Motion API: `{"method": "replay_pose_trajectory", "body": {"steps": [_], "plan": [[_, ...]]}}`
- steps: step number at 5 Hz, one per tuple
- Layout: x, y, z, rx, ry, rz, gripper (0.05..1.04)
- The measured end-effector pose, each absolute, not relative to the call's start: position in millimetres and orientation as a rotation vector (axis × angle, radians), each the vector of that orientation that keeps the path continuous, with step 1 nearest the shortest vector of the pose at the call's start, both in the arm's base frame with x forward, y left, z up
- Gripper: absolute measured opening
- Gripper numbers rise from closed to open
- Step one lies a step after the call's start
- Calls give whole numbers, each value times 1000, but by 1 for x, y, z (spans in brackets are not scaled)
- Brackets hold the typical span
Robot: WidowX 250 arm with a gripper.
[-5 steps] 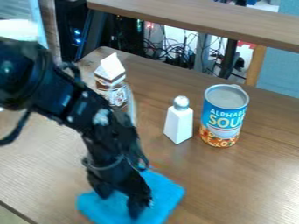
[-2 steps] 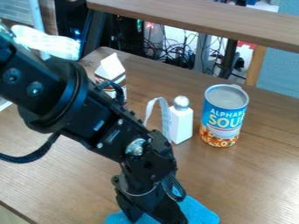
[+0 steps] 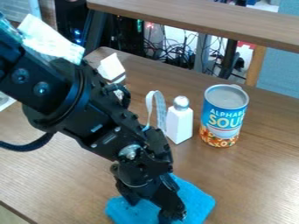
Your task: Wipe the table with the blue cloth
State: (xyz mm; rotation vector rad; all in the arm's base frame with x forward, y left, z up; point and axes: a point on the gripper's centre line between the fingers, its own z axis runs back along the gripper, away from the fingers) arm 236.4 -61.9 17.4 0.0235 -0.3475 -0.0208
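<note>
Cloth (image 3: 196,201) work going on by the look of it, so here's my read. The blue cloth lies on the tabletop (image 3: 251,175) near the bottom of the camera view, and the gripper (image 3: 153,211) is right down at it, its tips at the cloth's near part. The two fingers look apart to me, with some blue showing in the gap, so I wouldn't call it clamped on anything. Can't tell how hard they press, if at all.

I'd put this at the contact stage: the gripper is already down where it can work the cloth, either to drag it along the wood or to take a pinch of it. Which one, I honestly can't say from here. If it's a drag, the next move calls for light, steady downward pressure and a low, level path. If it's a pinch, the fingers need to gather a fold before closing, because a flat cloth could easily slip out.

Plenty of stuff to mind, too. The white bottle (image 3: 179,122) with the silver top stands upright beyond the gripper, just beside the soup can (image 3: 224,114), and the carton (image 3: 111,68) is partly behind the arm (image 3: 88,105). I'd keep any sweep short on that side; the bottle looks pretty tippy.
</note>
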Motion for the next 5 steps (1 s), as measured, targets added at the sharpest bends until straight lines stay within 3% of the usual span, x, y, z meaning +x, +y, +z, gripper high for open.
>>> {"method": "replay_pose_trajectory", "body": {"steps": [1,3,4,5], "plan": [[243,-31,13,74,-344,58,1000],[256,58,13,103,-292,295,1000],[256,96,13,103,-254,381,1001],[254,100,13,76,-220,370,1001]]}}
